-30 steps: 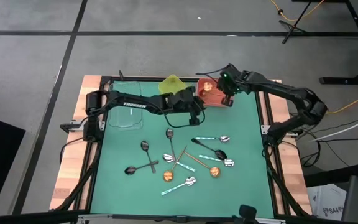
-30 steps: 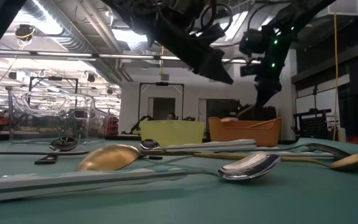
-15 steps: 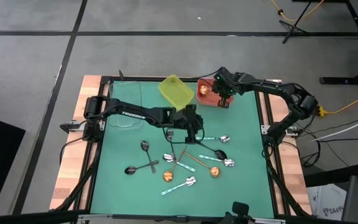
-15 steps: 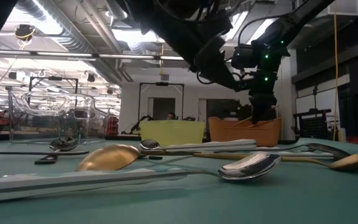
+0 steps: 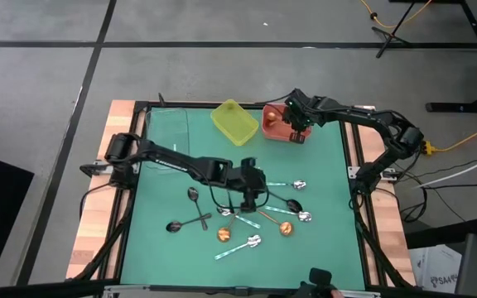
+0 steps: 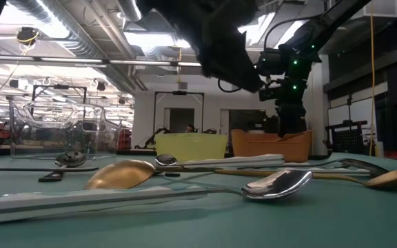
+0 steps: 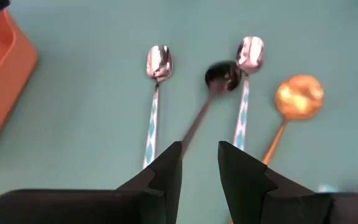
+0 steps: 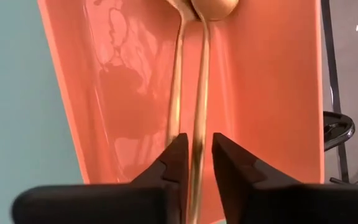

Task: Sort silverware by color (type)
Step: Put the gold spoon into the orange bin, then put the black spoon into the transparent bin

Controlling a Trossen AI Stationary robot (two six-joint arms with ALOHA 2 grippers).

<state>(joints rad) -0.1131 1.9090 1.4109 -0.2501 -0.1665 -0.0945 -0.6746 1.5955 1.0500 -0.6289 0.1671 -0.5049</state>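
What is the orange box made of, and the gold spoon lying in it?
The orange box looks like smooth, glossy plastic: its floor mirrors the spoon and shows soft shine marks. The gold spoon looks like polished metal with a copper-gold coating, judging by its bright, mirror-like gleam, though painted plastic cannot be ruled out from looks alone.

Your left gripper (image 5: pixel 250 201) moves away from the bins and now hangs over the loose spoons (image 5: pixel 281 207); your right gripper (image 5: pixel 297 132) lowers into the orange bin (image 5: pixel 273 126).
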